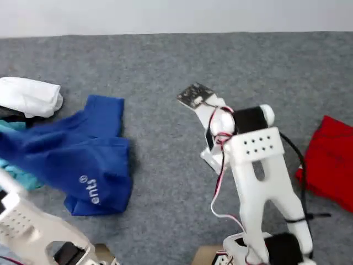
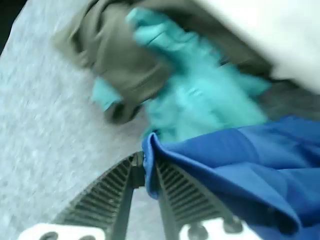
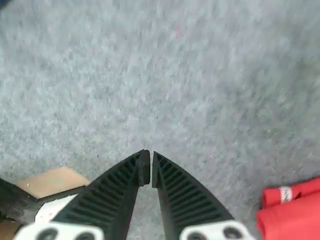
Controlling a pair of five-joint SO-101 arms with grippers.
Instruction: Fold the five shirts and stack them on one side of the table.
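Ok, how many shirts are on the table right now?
5: white shirt at the left edge, olive shirt under it, teal shirt beside them, blue shirt overlapping the teal, red shirt at the right edge. Others could be hidden underneath.

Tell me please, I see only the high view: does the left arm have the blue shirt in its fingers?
Observer: Yes. The left gripper is shut on an edge of the blue shirt.
Operator: What is the dark thing beside the teal shirt?
Observer: An olive-brown shirt, lying over part of the teal shirt.
Operator: Is the right gripper holding something?
Observer: No. The right gripper is shut on nothing, over the bare grey table.
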